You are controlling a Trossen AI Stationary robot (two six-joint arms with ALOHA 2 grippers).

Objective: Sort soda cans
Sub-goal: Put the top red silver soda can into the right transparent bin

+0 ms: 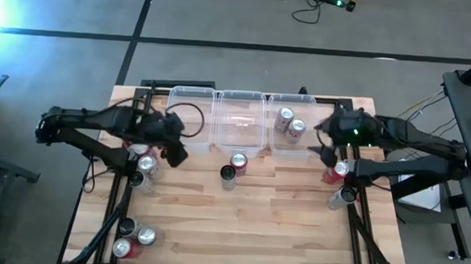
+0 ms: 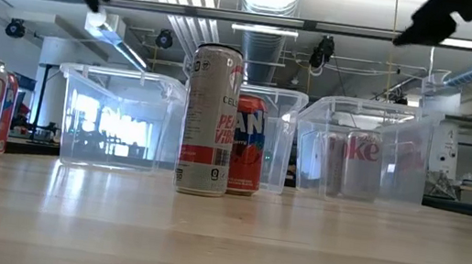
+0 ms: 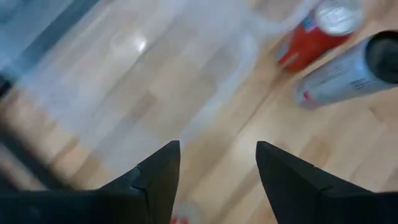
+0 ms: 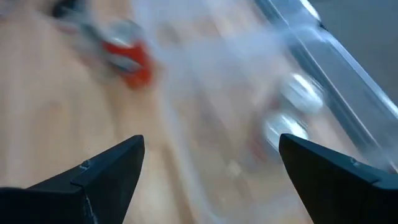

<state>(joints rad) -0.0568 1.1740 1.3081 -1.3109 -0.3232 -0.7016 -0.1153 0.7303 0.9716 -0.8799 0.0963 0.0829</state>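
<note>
Right now, nearest me on the table, a cluster of three cans sits at the front left corner, untouched. Farther in, two cans stand together mid-table just in front of the bins: a slim silver can and a red can touching or nearly touching it. On the left, more cans bunch under my left arm; on the right, a red can and a silver-topped one wait beside the right arm.

My left gripper hangs above the table just in front of the left bin, jaws partly spread with nothing between them. My right gripper hovers at the front right corner of the right bin, jaws spread wide and empty.

At the back, three clear bins stand in a row. The right bin holds two silver-topped cans; the middle bin and the left one look empty.

I judge the sort barely started: two cans binned, roughly ten still loose. Both arms seem between picks. The next move calls for choosing a loose can, coming down over it with the jaws straddling its body, closing squarely, then lifting clear of its neighbours. The bunched cans on the left are tight; a careless descent could knock one over.
</note>
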